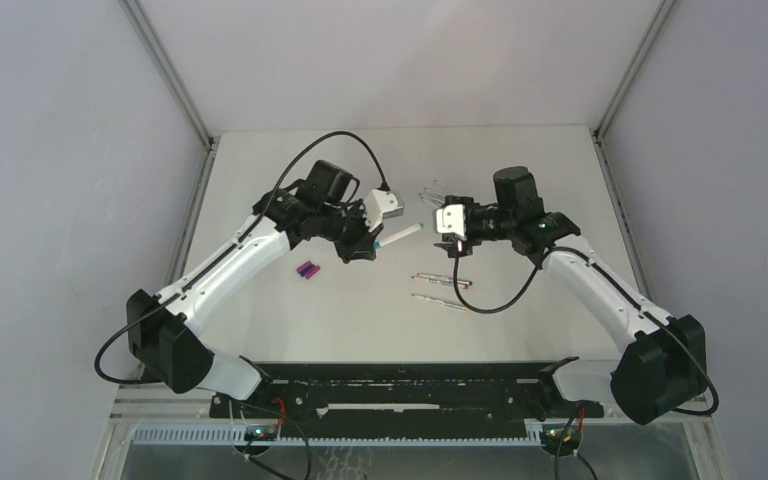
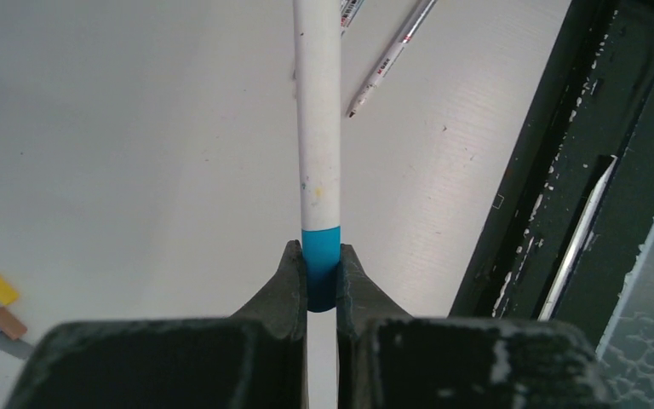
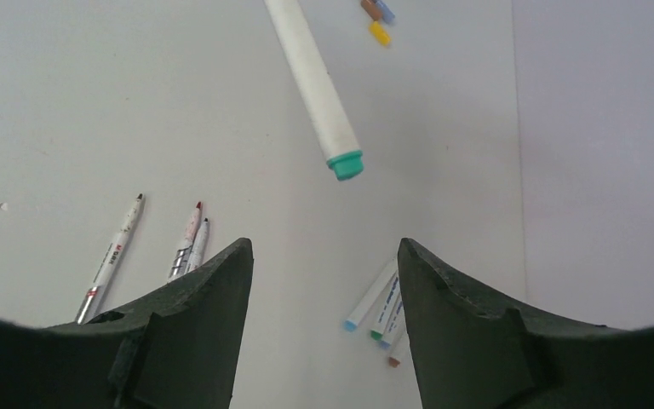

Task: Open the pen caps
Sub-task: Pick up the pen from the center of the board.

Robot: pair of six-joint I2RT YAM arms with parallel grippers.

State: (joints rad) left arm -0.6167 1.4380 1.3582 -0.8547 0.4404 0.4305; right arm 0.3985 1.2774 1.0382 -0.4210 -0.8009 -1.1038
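My left gripper (image 2: pixel 319 256) is shut on the blue end of a white pen (image 2: pixel 318 128), which it holds above the table. The barrel points away from it toward my right gripper (image 3: pixel 324 247). In the right wrist view the pen's teal end (image 3: pixel 345 164) hangs just ahead of the open, empty jaws, apart from them. Seen from the top, the left gripper (image 1: pixel 368 246) and right gripper (image 1: pixel 445 238) face each other with the pen (image 1: pixel 398 236) between them. Loose pen caps (image 1: pixel 307 270) lie on the table below the left gripper; they show as yellow, orange and blue caps (image 2: pixel 0 305).
Three thin pens (image 1: pixel 438 289) lie in front of the right gripper, and several white pens (image 3: pixel 379 307) with coloured ends lie together under it. Grey walls stand close on the left and right. A black rail (image 1: pixel 400 385) runs along the table's near edge.
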